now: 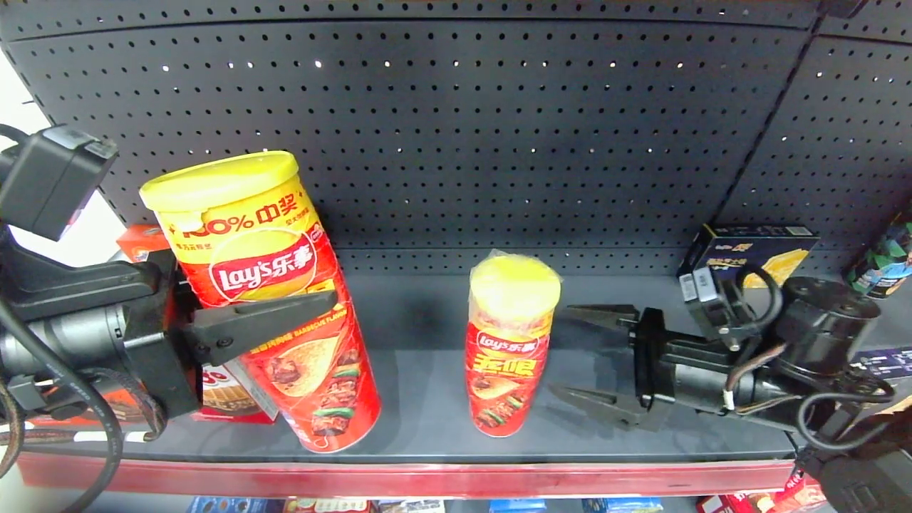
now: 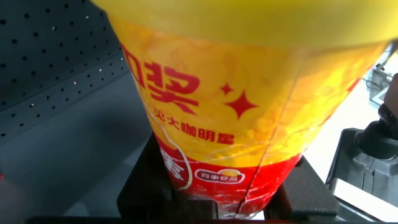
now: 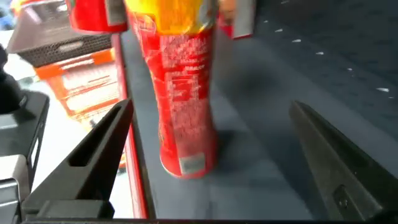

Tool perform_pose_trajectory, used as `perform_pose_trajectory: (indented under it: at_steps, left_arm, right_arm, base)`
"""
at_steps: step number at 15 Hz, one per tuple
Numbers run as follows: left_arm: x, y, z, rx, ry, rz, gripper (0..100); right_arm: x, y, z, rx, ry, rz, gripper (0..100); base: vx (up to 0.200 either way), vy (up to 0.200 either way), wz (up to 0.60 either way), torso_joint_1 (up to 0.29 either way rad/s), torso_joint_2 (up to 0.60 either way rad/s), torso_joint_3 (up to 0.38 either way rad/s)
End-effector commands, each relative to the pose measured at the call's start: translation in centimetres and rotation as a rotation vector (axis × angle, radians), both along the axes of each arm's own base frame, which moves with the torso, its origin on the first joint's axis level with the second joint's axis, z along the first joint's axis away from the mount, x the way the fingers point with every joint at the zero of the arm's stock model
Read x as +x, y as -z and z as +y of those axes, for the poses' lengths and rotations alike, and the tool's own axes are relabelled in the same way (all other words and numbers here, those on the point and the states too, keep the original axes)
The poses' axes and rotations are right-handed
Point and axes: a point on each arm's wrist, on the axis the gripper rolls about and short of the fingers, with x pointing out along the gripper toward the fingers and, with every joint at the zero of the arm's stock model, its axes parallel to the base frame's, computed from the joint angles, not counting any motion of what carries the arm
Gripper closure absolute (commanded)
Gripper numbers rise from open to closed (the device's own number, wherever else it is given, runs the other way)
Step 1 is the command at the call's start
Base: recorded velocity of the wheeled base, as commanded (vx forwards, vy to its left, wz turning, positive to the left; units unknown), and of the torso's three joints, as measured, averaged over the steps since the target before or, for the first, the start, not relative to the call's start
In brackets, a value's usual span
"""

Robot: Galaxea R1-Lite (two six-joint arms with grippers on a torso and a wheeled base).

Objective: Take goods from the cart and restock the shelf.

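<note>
Two hands in play: my left hand (image 1: 299, 303) is clamped round the big can (image 1: 249, 235) at mid-left of the frame. It's a glossy cardboard cylinder with a yellow lid, its long axis tilted, lid toward upper left and base down by the front edge of the shelf (image 1: 427, 399). I'd say it needs righting. My right hand (image 1: 563, 350), fingers apart, sits just right of the small can (image 1: 507, 356), which stands upright at centre.

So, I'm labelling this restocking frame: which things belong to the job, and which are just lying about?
Job: large chip can, held by the left gripper; small chip can, beside the open right gripper; shelf.
Lying about: dark box at back right; orange box behind the left gripper.
</note>
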Motion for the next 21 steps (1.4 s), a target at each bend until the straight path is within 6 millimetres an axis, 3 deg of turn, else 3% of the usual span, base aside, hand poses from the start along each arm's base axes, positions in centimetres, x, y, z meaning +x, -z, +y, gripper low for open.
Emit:
perform_pose_trajectory:
  at_steps: [1, 4, 5, 7, 10, 11, 12, 14, 20, 21]
  left_arm:
    - [-0.3, -0.1, 0.1, -0.002, -0.002, -0.006, 100]
    - [-0.6, -0.2, 0.2, -0.005, -0.002, -0.016, 100]
    - [-0.8, -0.4, 0.3, -0.007, 0.0, -0.024, 100]
    - [-0.7, -0.7, 0.2, -0.007, 0.0, -0.038, 100]
    - [-0.9, -0.5, -0.1, -0.006, 0.015, -0.03, 100]
    - [-0.9, -0.5, 0.0, -0.006, 0.014, -0.03, 100]
    - [-1.0, -0.4, -0.1, -0.006, 0.015, -0.03, 100]
    - [-1.1, -0.9, 0.2, -0.012, -0.002, -0.038, 100]
    - [-0.3, 0.0, 0.5, 0.016, -0.105, 0.005, 100]
    - [0.5, 0.0, 0.1, 0.021, -0.101, 0.015, 100]
  right_arm:
    - [-3.8, -3.6, -4.6, 0.068, 0.119, -0.08, 0]
    - [-6.0, -6.3, -7.8, 0.121, 0.256, -0.134, 0]
    - [-7.7, -7.5, -9.4, 0.123, 0.333, -0.151, 0]
    - [-10.4, -7.9, -10.8, 0.124, 0.465, -0.12, 0]
    - [-14.0, -6.7, -11.4, 0.135, 0.625, -0.063, 0]
    - [-14.2, -6.6, -11.4, 0.136, 0.628, -0.064, 0]
    - [-16.0, -5.9, -11.6, 0.154, 0.649, -0.052, 0]
    - [-17.4, -5.3, -11.7, 0.165, 0.655, -0.037, 0]
    - [-19.2, -4.5, -12.0, 0.157, 0.692, -0.017, 0]
    - [-19.6, -4.3, -12.0, 0.151, 0.693, -0.006, 0]
  base:
    - [0.0, 0.0, 0.0, 0.0, 0.0, 0.0]
    - [0.0, 0.0, 0.0, 0.0, 0.0, 0.0]
    - [0.0, 0.0, 0.0, 0.0, 0.0, 0.0]
    - [0.0, 0.0, 0.0, 0.0, 0.0, 0.0]
    - [0.0, 0.0, 0.0, 0.0, 0.0, 0.0]
    - [0.0, 0.0, 0.0, 0.0, 0.0, 0.0]
    - [0.0, 0.0, 0.0, 0.0, 0.0, 0.0]
    - [0.0, 0.0, 0.0, 0.0, 0.0, 0.0]
    - [0.0, 0.0, 0.0, 0.0, 0.0, 0.0]
    - [0.0, 0.0, 0.0, 0.0, 0.0, 0.0]
